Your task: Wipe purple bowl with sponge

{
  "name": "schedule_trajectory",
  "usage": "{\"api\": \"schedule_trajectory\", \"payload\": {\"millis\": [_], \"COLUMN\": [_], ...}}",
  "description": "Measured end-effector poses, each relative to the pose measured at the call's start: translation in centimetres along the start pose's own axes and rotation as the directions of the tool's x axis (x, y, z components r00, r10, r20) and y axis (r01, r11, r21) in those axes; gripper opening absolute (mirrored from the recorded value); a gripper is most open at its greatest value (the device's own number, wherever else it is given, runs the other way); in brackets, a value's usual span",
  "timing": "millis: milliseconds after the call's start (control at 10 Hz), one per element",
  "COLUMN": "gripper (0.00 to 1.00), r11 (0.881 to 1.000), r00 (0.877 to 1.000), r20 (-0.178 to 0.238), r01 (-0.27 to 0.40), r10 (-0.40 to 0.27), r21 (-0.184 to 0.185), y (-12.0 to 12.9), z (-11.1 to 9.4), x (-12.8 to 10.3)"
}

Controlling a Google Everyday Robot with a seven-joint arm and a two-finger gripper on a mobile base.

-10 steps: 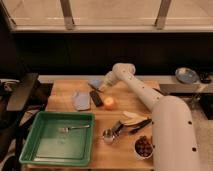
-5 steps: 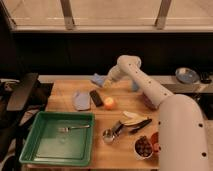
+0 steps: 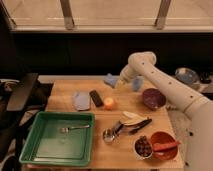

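Note:
The purple bowl [image 3: 152, 98] stands on the right side of the wooden table [image 3: 100, 155]. My gripper [image 3: 117, 81] is at the back middle of the table, to the left of the bowl. It is shut on the light-blue sponge [image 3: 110, 80] and holds it well above the tabletop. The white arm reaches in from the right and bends over the bowl's far side.
A small blue cup [image 3: 137, 83] stands between the gripper and the bowl. A pale grey-blue cloth [image 3: 81, 100], a black block [image 3: 96, 98] and an orange object [image 3: 109, 103] lie to the left. A green tray [image 3: 45, 150] with a fork, utensils [image 3: 127, 124] and an orange-red bowl [image 3: 172, 150] are in front.
The gripper has moved to the right along the back of the table, carrying the sponge with it toward the purple bowl.

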Motion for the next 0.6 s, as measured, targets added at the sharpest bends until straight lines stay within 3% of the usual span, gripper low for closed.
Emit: {"api": "schedule_trajectory", "payload": {"millis": [200, 600], "gripper": [0.00, 0.00], "r11": [0.998, 0.998], "r00": [0.998, 0.997], "r20": [-0.045, -0.046], "r01": [-0.053, -0.055], "r10": [0.054, 0.056], "r21": [0.022, 0.023], "y": [0.7, 0.8], "z": [-2.4, -2.5], "x": [2.8, 2.8]}}
